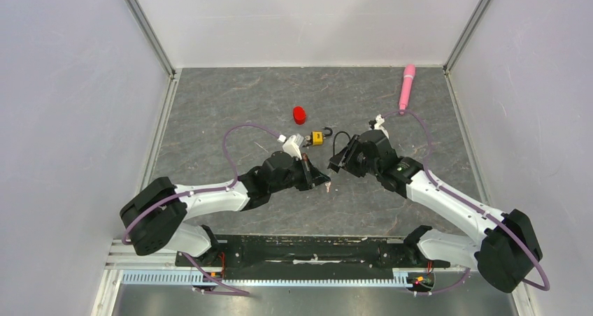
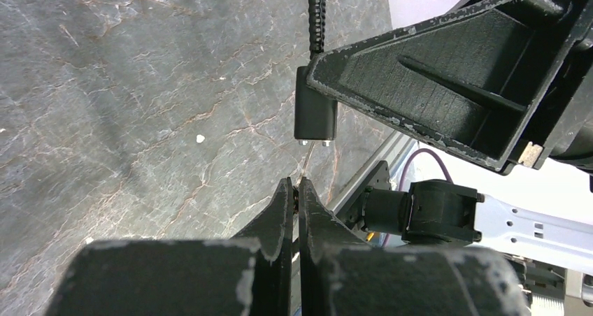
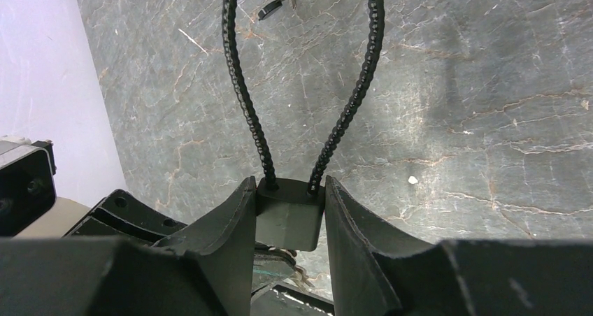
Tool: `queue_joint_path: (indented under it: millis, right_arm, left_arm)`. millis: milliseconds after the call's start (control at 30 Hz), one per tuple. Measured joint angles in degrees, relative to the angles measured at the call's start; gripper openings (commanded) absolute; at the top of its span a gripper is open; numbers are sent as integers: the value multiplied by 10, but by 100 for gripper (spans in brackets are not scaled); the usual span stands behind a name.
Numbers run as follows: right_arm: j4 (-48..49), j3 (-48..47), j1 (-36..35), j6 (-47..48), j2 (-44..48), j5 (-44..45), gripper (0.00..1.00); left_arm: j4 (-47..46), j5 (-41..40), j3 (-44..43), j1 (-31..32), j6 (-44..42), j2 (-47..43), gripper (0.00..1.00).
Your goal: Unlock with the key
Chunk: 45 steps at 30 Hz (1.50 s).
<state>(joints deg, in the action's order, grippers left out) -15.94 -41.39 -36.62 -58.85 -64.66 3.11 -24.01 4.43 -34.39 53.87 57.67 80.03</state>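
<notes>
Shut tight, no gap showing, on the key (image 2: 305, 163): the left jaws, with only a thin silvery sliver of it poking out past their tips. Straight ahead of those tips and very near, the end face of the black lock block (image 2: 315, 113); touching it or just short of it, impossible to tell. Clamped on that same block from both sides, held partway open by its width: the right jaws, meeting the left jaws almost tip to tip over the middle of the surface (image 1: 231, 99). Out of the block and away ahead of the right jaws, a loop of black beaded cord (image 3: 246, 113), bowed wide. At the far end of that loop, a yellow padlock (image 1: 318, 138); a little farther ahead and apart from it, a red cylinder (image 1: 299, 115). Well off to the right of the right jaws, near the far right corner, a pink stick (image 1: 406, 87), close along the wall edge. Crowded on the right of the left jaws by a broad black finger (image 2: 447, 85) of the other arm; open slate to their left and ahead. Open slate too on the right of the right jaws, out to the white side walls (image 1: 70, 120). Behind both pairs, a strip of slate up to the near edge.
</notes>
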Motion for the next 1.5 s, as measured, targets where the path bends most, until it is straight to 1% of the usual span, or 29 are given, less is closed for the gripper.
queue_joint_path:
  millis: [367,667,867,1067,1367,1500]
  right_arm:
    - [14,0,-19,3,-16,29,0]
    - [20,0,-31,5,-21,47,0]
    - [41,16,-45,3,-8,78,0]
    - [69,38,-58,-1,5,101,0]
    - [78,38,-75,-3,4,125,0]
    - [79,39,-90,-14,4,143,0]
  left_arm:
    - [49,-14,-24,2,0,-1,2]
    - [60,-21,-30,3,1,0,2]
    - [78,-40,-35,5,37,0,2]
    - [76,-43,-35,7,47,0,2]
    - [70,-46,-31,7,47,0,2]
    - [50,-57,-17,8,50,-1,2]
